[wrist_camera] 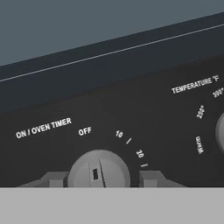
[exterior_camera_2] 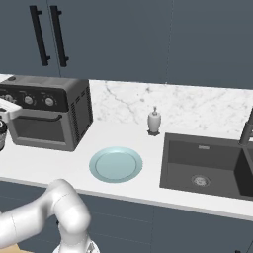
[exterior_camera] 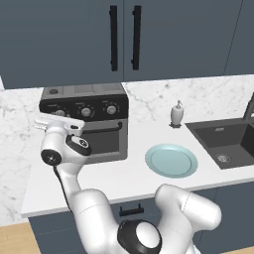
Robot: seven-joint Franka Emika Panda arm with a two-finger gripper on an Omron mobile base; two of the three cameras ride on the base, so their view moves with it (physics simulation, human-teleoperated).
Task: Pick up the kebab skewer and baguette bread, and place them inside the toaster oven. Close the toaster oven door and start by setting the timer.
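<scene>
Step in hand, by judgement: timer setting. Toaster oven [exterior_camera: 84,124] at 9 o'clock end of table [exterior_camera: 124,173], toaster oven door [exterior_camera: 101,139] shut. Claw [wrist_camera: 99,180] fingers apart, one each side of timer knob [wrist_camera: 99,171], contact unclear. Pointer reads near OFF. Next: clamp knob, rotate clockwise toward minute marks.

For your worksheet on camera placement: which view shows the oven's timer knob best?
The hand view: the timer knob sits close up under its ON / OVEN TIMER label, between the gripper fingertips. In the left base view the robot's hand covers it; the right base view shows only small distant knobs on the toaster oven.
</scene>
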